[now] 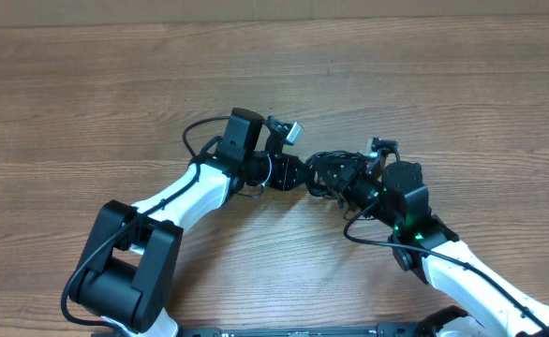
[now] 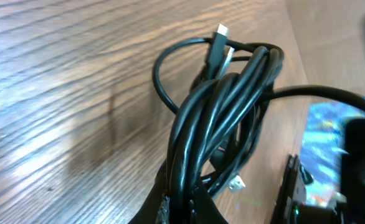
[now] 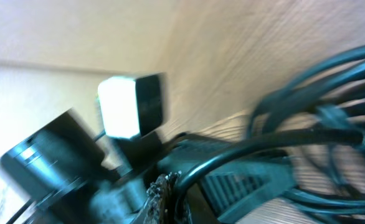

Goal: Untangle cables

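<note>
The cables (image 1: 325, 168) form a black tangle at the table's middle, between my two grippers. In the left wrist view a thick bunch of cables (image 2: 213, 118) rises from my left gripper (image 2: 181, 204), which is shut on it. A plug with a pale tip (image 2: 221, 32) sticks out at the top of the bunch, and a small white connector (image 2: 237, 183) lies beside it. The right wrist view is blurred. My right gripper (image 3: 173, 194) is shut on one cable strand (image 3: 245, 157) that curves away to the right. From above, the left gripper (image 1: 297, 175) and right gripper (image 1: 343, 185) sit close together.
The wooden table (image 1: 87, 103) spreads on all sides. The right arm's body (image 2: 350, 155) fills the right of the left wrist view. The left arm's wrist with its pale block (image 3: 119, 107) looms close in the right wrist view. Thicker arm wires (image 1: 195, 131) loop beside the left wrist.
</note>
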Controlling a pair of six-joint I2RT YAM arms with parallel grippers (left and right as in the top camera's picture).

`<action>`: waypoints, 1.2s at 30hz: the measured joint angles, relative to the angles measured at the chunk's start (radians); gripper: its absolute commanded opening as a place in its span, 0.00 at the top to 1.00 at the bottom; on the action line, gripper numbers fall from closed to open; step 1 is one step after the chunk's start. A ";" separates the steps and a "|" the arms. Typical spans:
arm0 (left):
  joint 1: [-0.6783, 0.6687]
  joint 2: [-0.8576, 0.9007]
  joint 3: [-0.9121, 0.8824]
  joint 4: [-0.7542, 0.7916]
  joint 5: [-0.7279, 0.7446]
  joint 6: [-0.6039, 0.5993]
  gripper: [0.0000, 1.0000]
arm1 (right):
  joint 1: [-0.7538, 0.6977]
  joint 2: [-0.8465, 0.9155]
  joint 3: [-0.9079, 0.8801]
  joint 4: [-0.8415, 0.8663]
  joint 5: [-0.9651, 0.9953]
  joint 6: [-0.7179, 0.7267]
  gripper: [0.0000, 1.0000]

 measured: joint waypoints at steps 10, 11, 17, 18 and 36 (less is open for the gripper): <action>0.035 0.000 0.003 -0.014 -0.110 -0.323 0.96 | -0.002 0.005 -0.004 0.135 -0.196 -0.241 0.96; 0.042 0.000 0.003 -0.019 -0.115 -0.357 0.96 | -0.002 0.005 -0.004 0.136 -0.214 -0.274 0.96; 0.070 0.000 0.003 -0.026 -0.116 -0.595 0.96 | -0.001 0.005 -0.004 0.144 -0.330 -0.441 0.79; 0.074 0.000 0.003 -0.026 -0.116 -0.632 0.96 | -0.001 0.005 -0.003 0.145 -0.354 -0.470 0.78; 0.238 0.000 0.003 -0.026 0.014 -0.943 0.96 | -0.002 0.005 -0.003 0.084 -0.451 -0.657 0.62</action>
